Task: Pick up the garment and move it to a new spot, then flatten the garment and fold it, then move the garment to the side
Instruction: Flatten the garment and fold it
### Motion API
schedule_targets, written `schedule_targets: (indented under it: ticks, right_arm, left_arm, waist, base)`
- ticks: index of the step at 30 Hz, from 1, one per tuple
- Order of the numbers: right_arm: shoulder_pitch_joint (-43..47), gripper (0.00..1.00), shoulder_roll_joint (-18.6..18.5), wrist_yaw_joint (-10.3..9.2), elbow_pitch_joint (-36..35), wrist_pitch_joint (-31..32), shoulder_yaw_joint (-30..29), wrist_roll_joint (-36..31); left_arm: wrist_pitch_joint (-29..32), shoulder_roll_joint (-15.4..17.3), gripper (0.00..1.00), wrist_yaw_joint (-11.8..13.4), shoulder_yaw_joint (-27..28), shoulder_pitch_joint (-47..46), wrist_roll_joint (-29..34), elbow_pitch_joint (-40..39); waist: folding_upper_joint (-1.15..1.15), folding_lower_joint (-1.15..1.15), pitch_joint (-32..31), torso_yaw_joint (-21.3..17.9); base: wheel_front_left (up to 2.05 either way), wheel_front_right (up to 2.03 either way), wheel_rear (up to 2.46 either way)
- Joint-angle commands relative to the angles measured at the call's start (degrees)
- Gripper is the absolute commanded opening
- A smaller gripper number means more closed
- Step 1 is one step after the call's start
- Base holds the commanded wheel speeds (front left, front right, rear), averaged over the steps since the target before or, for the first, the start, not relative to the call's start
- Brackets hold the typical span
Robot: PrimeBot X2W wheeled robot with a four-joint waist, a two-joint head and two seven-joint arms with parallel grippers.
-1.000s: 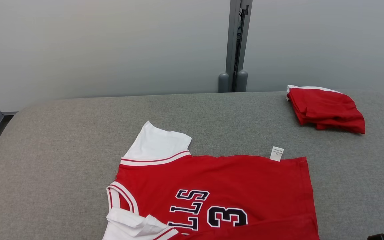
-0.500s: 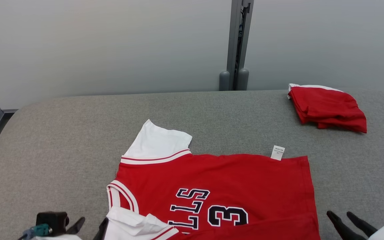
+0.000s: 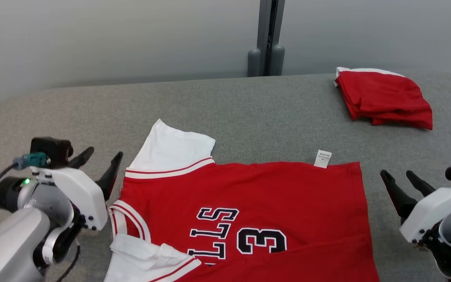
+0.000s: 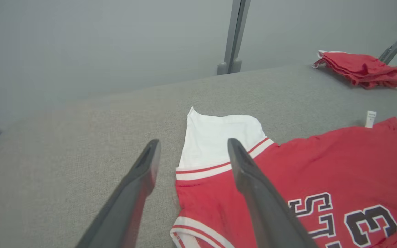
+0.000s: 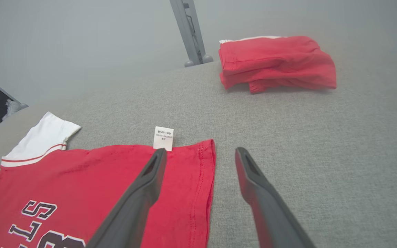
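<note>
The left gripper [image 3: 105,152] stands wide open and holds nothing, just beside the white sleeve [image 3: 172,147]. The right gripper [image 3: 395,172] is also spread wide and empty, near the hem [image 3: 360,196] on the other side. Between them the red jersey [image 3: 249,188] lies spread on the grey table [image 3: 249,105].

I judge it light, soft and limp (a thin knit that will sag and slip on itself). Good places to pinch would be the sleeve seam and the hem corner by the small label [image 3: 323,158].

In the head view the bottom edge cuts off its near part. A red fold covers some of the lettering, and the second sleeve is crumpled. A folded red garment [image 3: 382,102] lies well apart, far right.
</note>
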Motion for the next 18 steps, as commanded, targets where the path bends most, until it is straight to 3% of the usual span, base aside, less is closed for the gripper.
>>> schedule_targets:
  ticks: [1,11,18]
  right_arm:
    - [-2.67,1.00,0.66,0.13,2.12,0.50,-0.15,-0.73]
    - [-16.31,1.00,2.91,0.13,13.81,2.65,2.99,-1.90]
    - [-22.92,1.00,3.41,0.13,18.73,4.30,7.42,1.50]
  left_arm:
    - [1.29,-0.66,1.00,-1.55,-0.11,-3.24,0.28,1.85]
    - [11.07,-4.53,1.00,-12.36,-2.57,-18.59,-0.66,16.00]
    - [17.44,-7.30,1.00,-17.95,-3.24,-25.80,-3.50,24.16]
  waist:
    - [0.00,0.00,3.48,-1.50]
    - [0.00,0.00,11.83,-3.05]
    - [0.00,0.00,15.75,-3.65]
  base:
    - [0.00,0.00,0.00]
    - [0.00,0.00,0.00]
    - [0.00,0.00,0.00]
